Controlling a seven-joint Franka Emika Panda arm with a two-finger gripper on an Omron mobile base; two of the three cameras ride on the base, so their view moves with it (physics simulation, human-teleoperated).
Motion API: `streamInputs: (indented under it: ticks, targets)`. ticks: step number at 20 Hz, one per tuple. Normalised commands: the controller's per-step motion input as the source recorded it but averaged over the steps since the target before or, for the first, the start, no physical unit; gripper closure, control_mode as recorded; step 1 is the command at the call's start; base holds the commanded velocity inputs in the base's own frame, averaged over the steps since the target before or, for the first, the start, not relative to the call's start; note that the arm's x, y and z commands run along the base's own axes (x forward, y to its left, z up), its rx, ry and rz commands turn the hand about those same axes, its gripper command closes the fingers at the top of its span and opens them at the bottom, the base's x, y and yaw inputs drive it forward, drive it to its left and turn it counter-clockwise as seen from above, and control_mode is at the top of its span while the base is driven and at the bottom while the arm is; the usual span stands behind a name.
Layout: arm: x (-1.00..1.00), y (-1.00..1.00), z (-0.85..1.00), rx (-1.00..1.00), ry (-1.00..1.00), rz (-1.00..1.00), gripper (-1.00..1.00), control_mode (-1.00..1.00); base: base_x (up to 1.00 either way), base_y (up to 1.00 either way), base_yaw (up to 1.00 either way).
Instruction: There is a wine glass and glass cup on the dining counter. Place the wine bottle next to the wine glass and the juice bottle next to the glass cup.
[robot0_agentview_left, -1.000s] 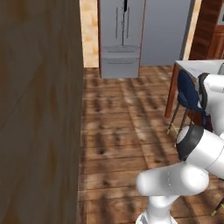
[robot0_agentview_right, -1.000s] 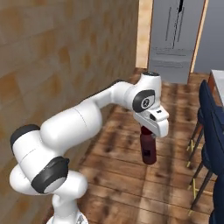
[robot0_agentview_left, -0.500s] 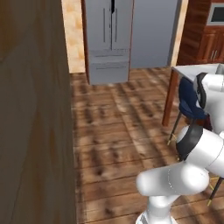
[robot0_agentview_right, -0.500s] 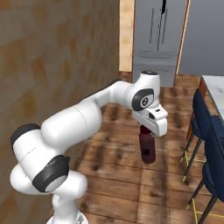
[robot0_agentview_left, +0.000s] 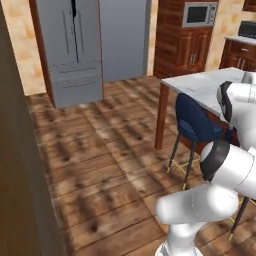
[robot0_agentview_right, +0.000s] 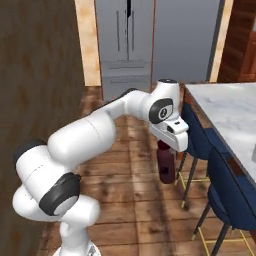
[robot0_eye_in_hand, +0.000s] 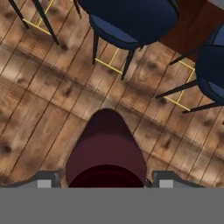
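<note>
The right base view shows the white arm carrying the juice bottle upright above the wood floor, just left of the counter and its blue stools. The left base view gives the wider room instead: the grey fridge, a microwave in dark cabinets, and the counter's marble corner over one stool; the arm's own body covers the claw there. The hand view looks straight down the maroon bottle to the floorboards and two stool seats. The counter is cut off at the right edge of both base views. The claw is partly open, its jaws clamped on the bottle's top, fingertips flanking it.
</note>
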Motion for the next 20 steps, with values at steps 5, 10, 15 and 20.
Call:
streamInputs:
  ticks: [5,10,15,20]
  targets:
    - [0.00,0.00,0.00,0.00,0.00,0.00,1.00,1.00,0.69,0.37,-0.42]
    - [0.00,0.00,0.00,0.00,0.00,0.00,1.00,1.00,0.72,0.37,-0.39]
    - [0.00,0.00,0.00,0.00,0.00,0.00,1.00,1.00,0.71,0.37,-0.40]
    - [0.00,0.00,0.00,0.00,0.00,0.00,1.00,1.00,0.63,0.36,-0.49]
